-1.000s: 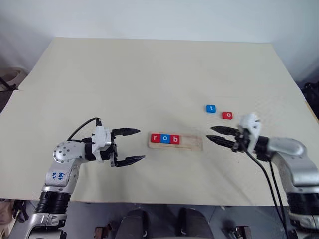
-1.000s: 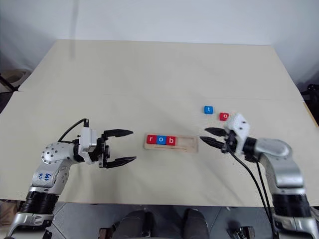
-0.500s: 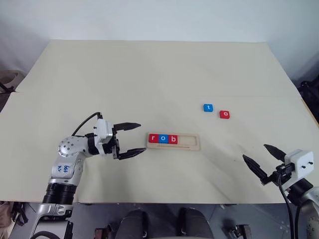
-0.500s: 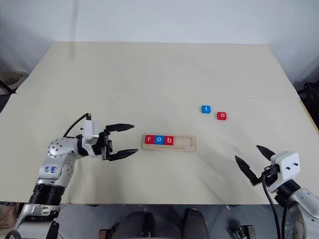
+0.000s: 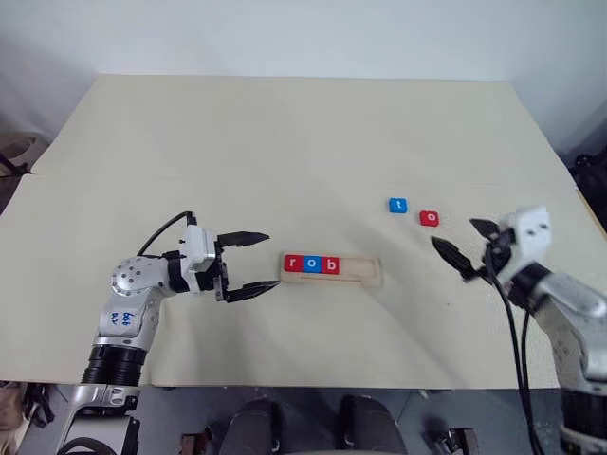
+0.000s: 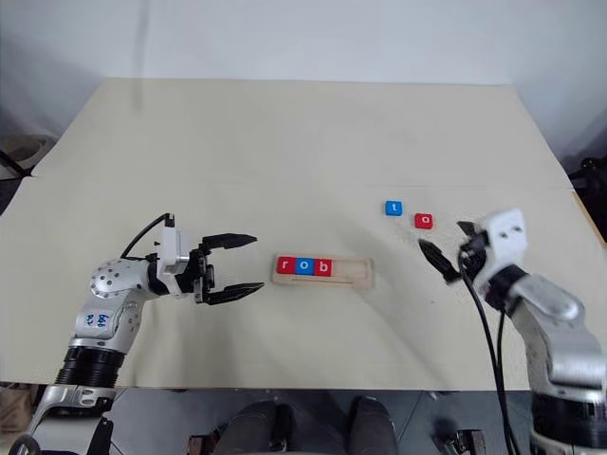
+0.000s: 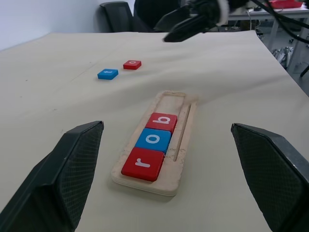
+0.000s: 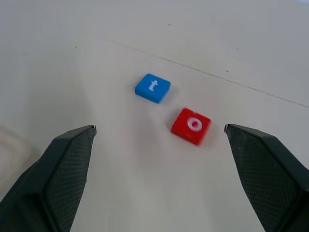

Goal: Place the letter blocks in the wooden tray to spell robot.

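Note:
The wooden tray (image 5: 372, 272) lies mid-table with a red r block (image 5: 292, 263), a blue o block (image 5: 312, 264) and a red b block (image 5: 330, 265) in its left part. Further right on the table lie a loose blue t block (image 5: 398, 205) and a loose red o block (image 5: 430, 218). My left gripper (image 5: 254, 262) stands open just left of the tray, pointing at it. My right gripper (image 5: 463, 245) is open and empty, a little right of and nearer than the red o block, pointing toward the two loose blocks (image 8: 194, 125).
The table is covered in a cream cloth (image 5: 285, 142) with a seam across its middle. Black cables (image 5: 517, 332) hang from my right arm.
My right gripper drew back from the tray's right end to the near table edge, opening wide, then swung forward toward the loose t and o blocks. The left gripper stayed by the tray.

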